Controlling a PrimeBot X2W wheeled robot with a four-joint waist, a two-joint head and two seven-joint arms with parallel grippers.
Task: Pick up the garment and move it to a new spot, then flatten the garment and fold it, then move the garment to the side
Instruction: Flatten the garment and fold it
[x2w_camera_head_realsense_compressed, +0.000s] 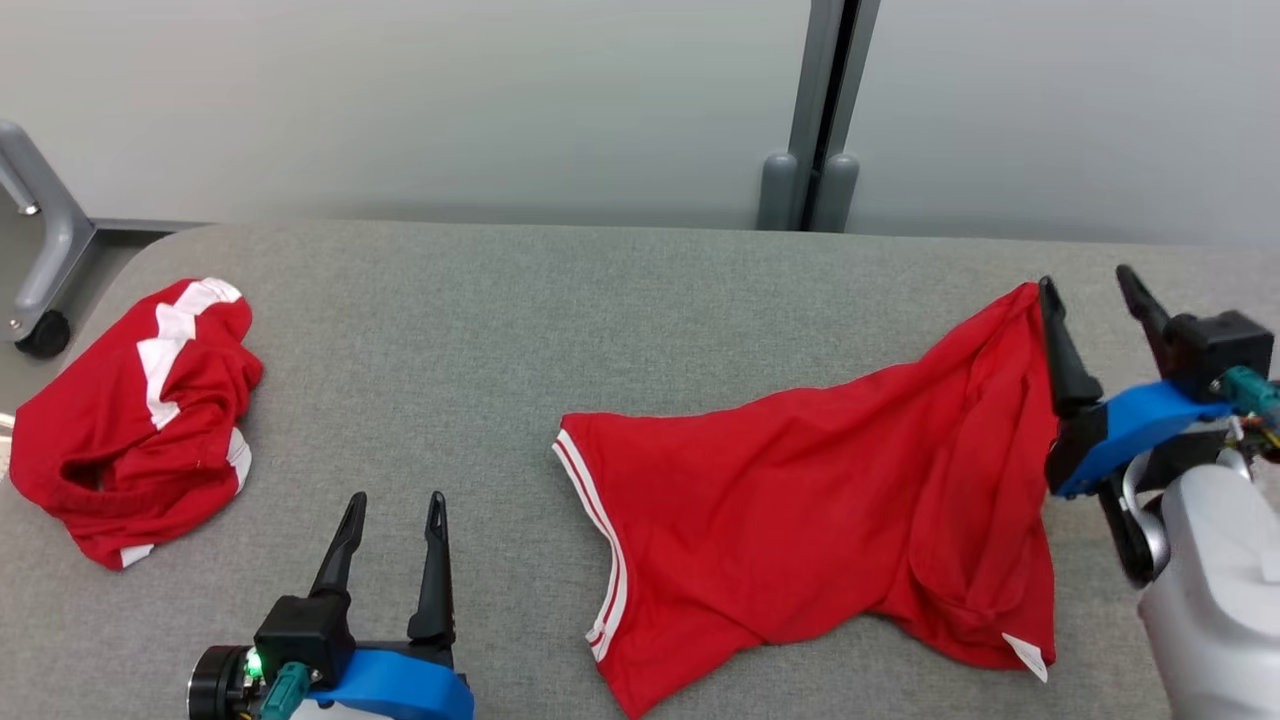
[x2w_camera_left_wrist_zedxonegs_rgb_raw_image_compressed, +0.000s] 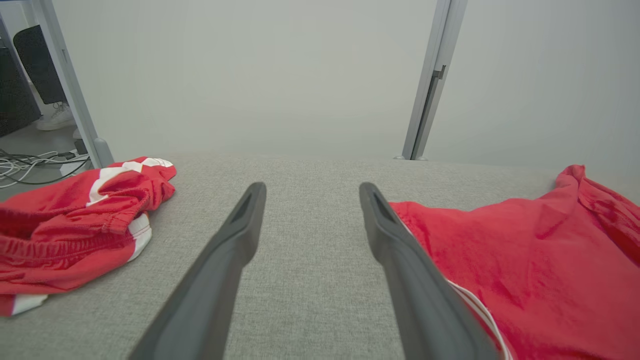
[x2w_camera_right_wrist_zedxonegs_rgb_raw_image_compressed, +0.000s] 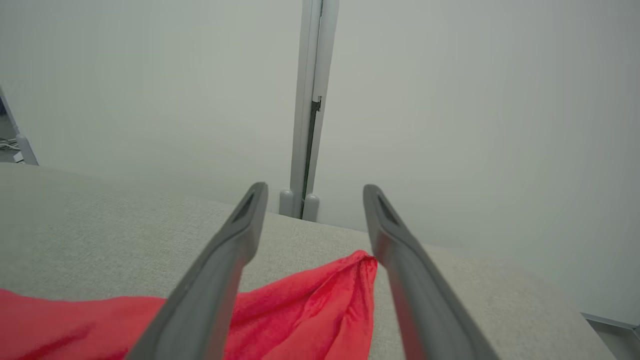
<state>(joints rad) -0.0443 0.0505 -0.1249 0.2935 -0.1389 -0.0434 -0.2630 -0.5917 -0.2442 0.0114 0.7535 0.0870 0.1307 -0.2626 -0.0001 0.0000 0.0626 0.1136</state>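
— Right claw (x2w_camera_head_realsense_compressed: 1085, 280) stands wide open over the table's (x2w_camera_head_realsense_compressed: 500, 320) right end. The garment's (x2w_camera_head_realsense_compressed: 800, 480) peaked corner lies beyond the fingers, not pinched. Left claw (x2w_camera_head_realsense_compressed: 397, 498) is open too, empty, at the table's near edge.

— Where does the garment lie?

— Spread loosely across the table's right half, creased, with its striped edge toward the table's middle. A second red piece (x2w_camera_head_realsense_compressed: 130, 420) sits crumpled at the table's left end.

— How will it handle?

— Light and limp, I'd judge, so it is likely to sag and bunch. It should slide easily on the table's cloth. Pinch it at two corners of an edge, one per claw, so it hangs flat.
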